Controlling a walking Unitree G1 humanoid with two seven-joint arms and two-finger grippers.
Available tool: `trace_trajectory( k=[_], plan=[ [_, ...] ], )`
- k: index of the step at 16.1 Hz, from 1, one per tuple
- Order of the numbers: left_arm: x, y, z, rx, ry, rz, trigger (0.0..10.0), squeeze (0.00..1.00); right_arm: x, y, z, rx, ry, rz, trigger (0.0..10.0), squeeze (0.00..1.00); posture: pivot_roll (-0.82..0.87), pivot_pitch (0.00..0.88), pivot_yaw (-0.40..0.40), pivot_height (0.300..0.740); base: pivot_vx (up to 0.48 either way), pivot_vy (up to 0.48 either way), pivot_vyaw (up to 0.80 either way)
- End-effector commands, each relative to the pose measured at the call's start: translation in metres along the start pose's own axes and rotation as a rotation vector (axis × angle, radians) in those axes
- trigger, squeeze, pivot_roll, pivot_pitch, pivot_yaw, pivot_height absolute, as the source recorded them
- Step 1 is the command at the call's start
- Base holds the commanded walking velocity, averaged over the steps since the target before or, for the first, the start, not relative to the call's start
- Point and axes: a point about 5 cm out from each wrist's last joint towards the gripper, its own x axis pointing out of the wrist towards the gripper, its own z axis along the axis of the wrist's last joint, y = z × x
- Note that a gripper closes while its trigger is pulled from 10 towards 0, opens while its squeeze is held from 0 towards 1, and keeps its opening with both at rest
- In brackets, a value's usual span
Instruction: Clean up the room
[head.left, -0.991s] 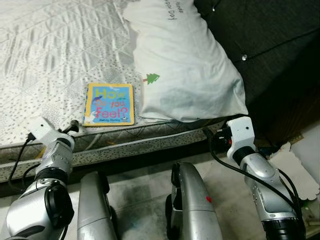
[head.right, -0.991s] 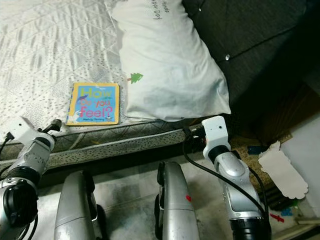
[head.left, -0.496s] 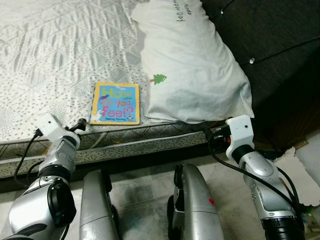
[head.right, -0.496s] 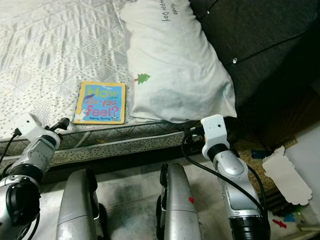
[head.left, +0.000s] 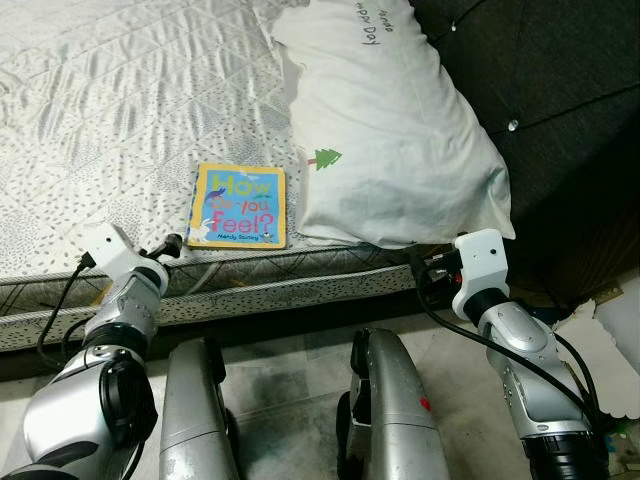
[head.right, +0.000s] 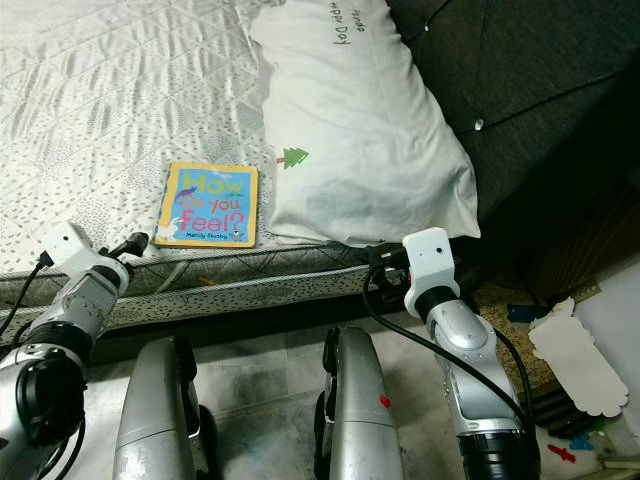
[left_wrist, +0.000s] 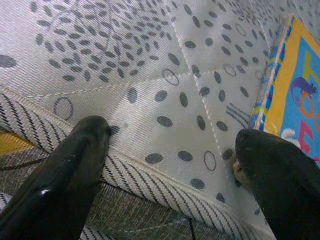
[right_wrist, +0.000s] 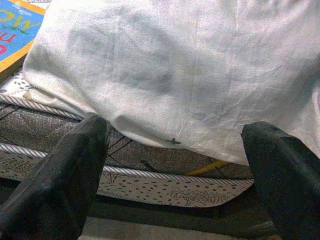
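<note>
Beside book (left_wrist: 300, 95), left gripper (left_wrist: 170, 155) fingers spread, right gripper (right_wrist: 175, 145) facing pillow (right_wrist: 190, 65)

Bed (head.left: 100, 110) with a book and a pillow
The colourful book (head.left: 239, 206) lies flat near the mattress edge, just beside the white pillow (head.left: 390, 130) at the dark headboard end

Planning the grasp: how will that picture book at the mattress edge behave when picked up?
The picture book looks thick-paged, so probably stiff and light. It lies flat on the quilted mattress, so getting under it may be awkward; its glossy cover might slip.
</note>
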Motion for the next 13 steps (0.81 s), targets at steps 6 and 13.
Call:
trace_trajectory(
  k=[6, 13],
  plan=[
    [-0.006, 0.036, -0.004, 0.116, -0.003, 0.203, 10.0, 0.0, -0.001, -0.003, -0.007, 0.005, 0.025, -0.013, 10.0, 0.0, -0.12, 0.17, -0.096, 0.536, 0.0, 0.0, 0.0],
    [-0.006, 0.044, 0.008, 0.291, 0.009, 0.297, 10.0, 0.0, -0.002, -0.003, -0.008, 0.003, 0.026, -0.018, 10.0, 0.0, -0.12, 0.171, -0.095, 0.536, 0.0, 0.0, 0.0]
  ],
)
